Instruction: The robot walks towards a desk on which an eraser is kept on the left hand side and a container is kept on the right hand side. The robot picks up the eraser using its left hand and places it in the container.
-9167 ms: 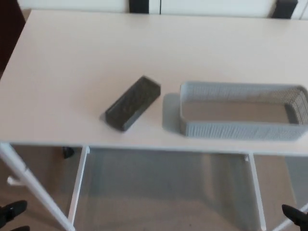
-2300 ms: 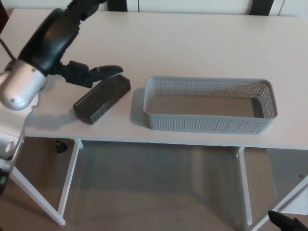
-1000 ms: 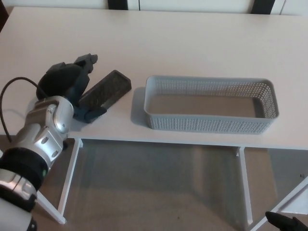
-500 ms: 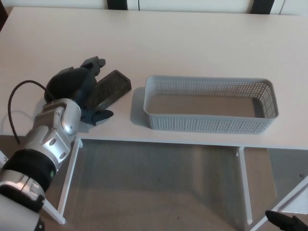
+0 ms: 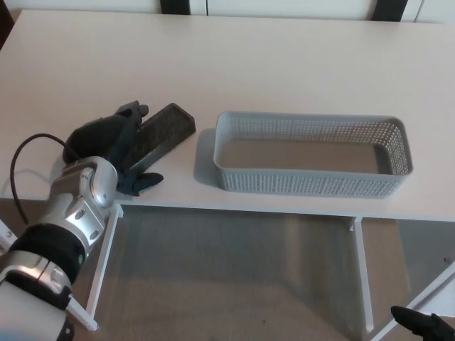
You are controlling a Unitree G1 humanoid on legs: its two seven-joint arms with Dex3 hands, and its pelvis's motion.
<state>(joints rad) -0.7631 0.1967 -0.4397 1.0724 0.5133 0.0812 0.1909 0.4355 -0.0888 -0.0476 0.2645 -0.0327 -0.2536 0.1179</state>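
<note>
The eraser [image 5: 162, 132] lies on the table [image 5: 284, 64], left of the container [image 5: 311, 186] and just apart from it. Its long axis runs diagonally, the far end toward the container and the near end toward the table's front edge. The left robot hand [image 5: 114, 145] sits at that near end, fingers spread to either side of the eraser but not visibly clamped on it. The right robot hand is only partly in view, at the bottom right corner, so the left one is the nearer.

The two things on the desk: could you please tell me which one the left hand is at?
The dark eraser, lying flat left of the grey container. The left hand covers its near end, fingers either side; the container stands apart, empty and untouched.
</note>
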